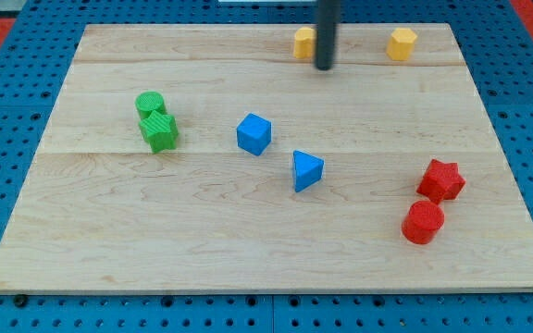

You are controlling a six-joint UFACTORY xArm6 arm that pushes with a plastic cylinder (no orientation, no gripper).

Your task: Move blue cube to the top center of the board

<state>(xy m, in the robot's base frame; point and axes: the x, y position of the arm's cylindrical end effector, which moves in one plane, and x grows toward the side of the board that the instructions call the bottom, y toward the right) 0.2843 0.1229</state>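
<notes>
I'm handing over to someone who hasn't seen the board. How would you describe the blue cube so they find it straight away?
Start at the wooden board and look just left of its middle. Two blue blocks sit there close together but apart: the blue cube is the upper-left one, the blue triangular block the lower-right. The cube has flat square faces, not a wedge point, and lies below and to the left of my tip.

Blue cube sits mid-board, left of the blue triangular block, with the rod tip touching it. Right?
Not quite. The camera view shows my tip near the top edge beside a yellow block, well apart from the blue cube. The cube is left of the blue triangular block.
</notes>
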